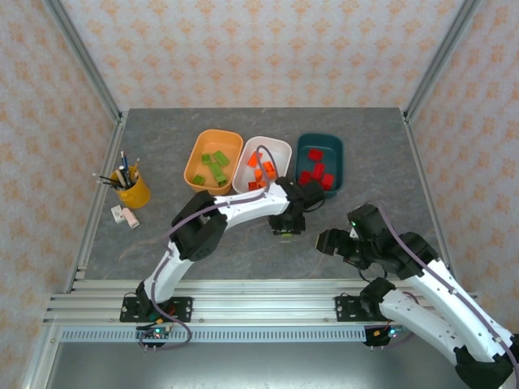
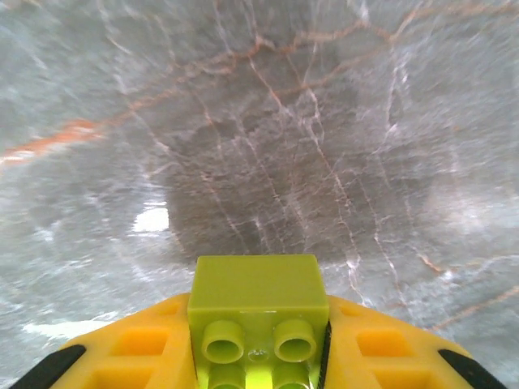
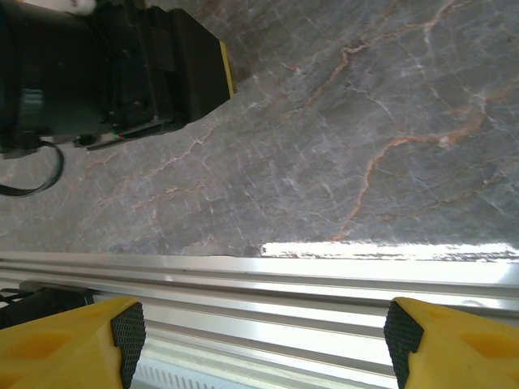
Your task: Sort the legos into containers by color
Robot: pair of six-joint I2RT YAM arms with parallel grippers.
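The left claw point(image 2: 259, 361) is pinching a small lime-green plastic brick point(image 2: 258, 296) between its yellow fingers point(image 2: 130, 352), studs facing the camera; beyond the brick lies the grey marble-patterned table point(image 2: 340, 121), blurred, with a dark shadow in the middle of it; from above, this left claw point(image 1: 285, 228) points down at the table just near of the white rounded plastic tub point(image 1: 280, 147), the white arm reaching in from the left base; the white tub holds several orange bricks point(image 1: 257, 173); touching it on the left is the orange rounded plastic tub point(image 1: 192, 168) with a handful of green bricks point(image 1: 216, 167) inside; just beside it on the right stands the dark teal rounded plastic tub point(image 1: 339, 152) holding red bricks point(image 1: 317, 172); the three tubs form a row at the far middle of the table; the right claw point(image 3: 259, 344) is spread wide, its yellow fingers point(image 3: 69, 344) with black pads well apart and nothing between them, over the near edge of the table by the aluminium rail point(image 3: 259, 279); from above the right claw point(image 1: 328, 241) sits to the right of the left one, near but apart; well to the left stands a yellow pencil cup point(image 1: 135, 194) with two small white erasers point(image 1: 124, 215) just near of it.
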